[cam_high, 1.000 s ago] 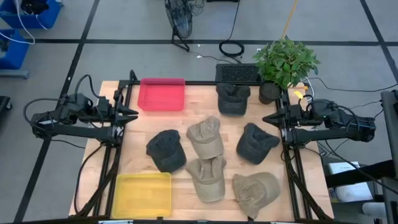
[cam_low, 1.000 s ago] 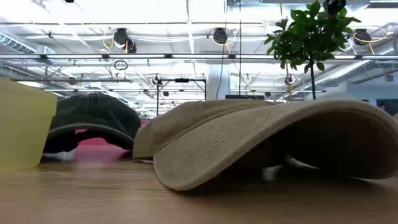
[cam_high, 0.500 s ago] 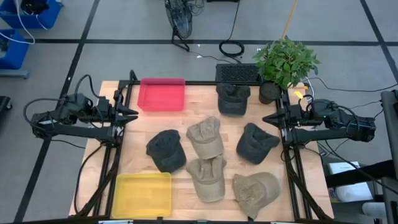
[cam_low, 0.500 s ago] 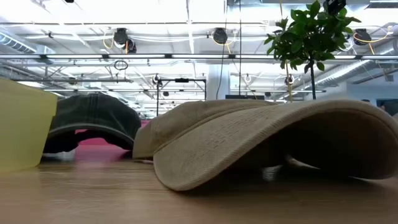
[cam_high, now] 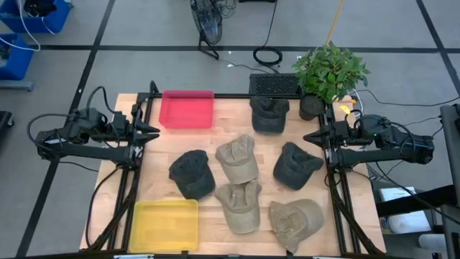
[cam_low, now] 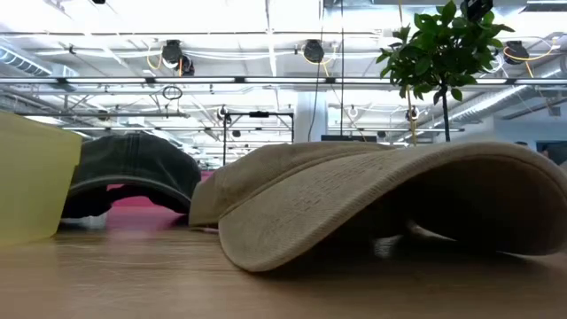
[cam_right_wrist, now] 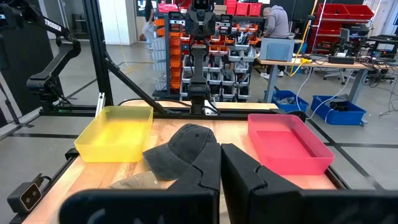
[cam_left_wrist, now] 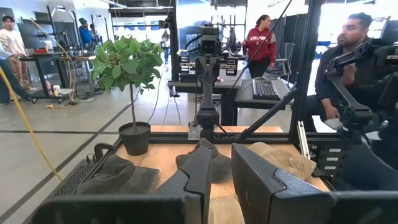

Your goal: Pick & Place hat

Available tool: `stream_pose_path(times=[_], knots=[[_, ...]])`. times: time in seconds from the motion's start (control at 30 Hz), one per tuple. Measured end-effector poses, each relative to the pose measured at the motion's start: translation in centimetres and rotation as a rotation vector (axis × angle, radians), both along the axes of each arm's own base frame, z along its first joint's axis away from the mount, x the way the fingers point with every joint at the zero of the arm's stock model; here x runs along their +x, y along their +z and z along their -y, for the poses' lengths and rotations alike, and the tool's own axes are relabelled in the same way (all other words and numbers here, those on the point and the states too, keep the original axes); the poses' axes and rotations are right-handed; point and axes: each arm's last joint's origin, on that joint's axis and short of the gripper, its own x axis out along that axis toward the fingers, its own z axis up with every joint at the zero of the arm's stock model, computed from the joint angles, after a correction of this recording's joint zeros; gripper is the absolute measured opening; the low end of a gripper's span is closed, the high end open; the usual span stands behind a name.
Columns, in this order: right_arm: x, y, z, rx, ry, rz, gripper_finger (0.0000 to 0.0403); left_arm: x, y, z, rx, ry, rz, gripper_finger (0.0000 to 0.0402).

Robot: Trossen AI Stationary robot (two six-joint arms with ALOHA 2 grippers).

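Note:
Six caps lie on the wooden table, each resting on its brim and crown. Three are dark: one left of centre (cam_high: 192, 173), one on the right (cam_high: 295, 165), one at the far edge (cam_high: 269, 114). Three are tan: one in the middle (cam_high: 237, 158), one nearer (cam_high: 239, 206), one at the near right (cam_high: 296, 219). My left gripper (cam_high: 155, 132) hovers slightly open over the table's left edge. My right gripper (cam_high: 307, 137) hovers shut over the right edge. Each points toward the middle and touches nothing. The low view shows a tan cap (cam_low: 381, 199) close up and a dark cap (cam_low: 133, 173) behind it.
A red tray (cam_high: 187, 109) sits at the far left and a yellow tray (cam_high: 165, 224) at the near left. A potted plant (cam_high: 329, 72) stands at the far right corner beside a black keyboard (cam_high: 274, 84). Black frame rails run along both side edges. People show in the room beyond.

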Motion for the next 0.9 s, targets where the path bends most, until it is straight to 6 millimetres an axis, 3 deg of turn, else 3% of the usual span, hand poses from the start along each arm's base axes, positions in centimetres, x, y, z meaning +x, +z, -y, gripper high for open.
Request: stream_pose_path(times=[0.9], knots=[[1.1, -0.3, 0.0, 0.000, -0.005, -0.050, 0.0000, 0.0, 0.0, 0.0, 0.000, 0.000, 0.000, 0.0067]])
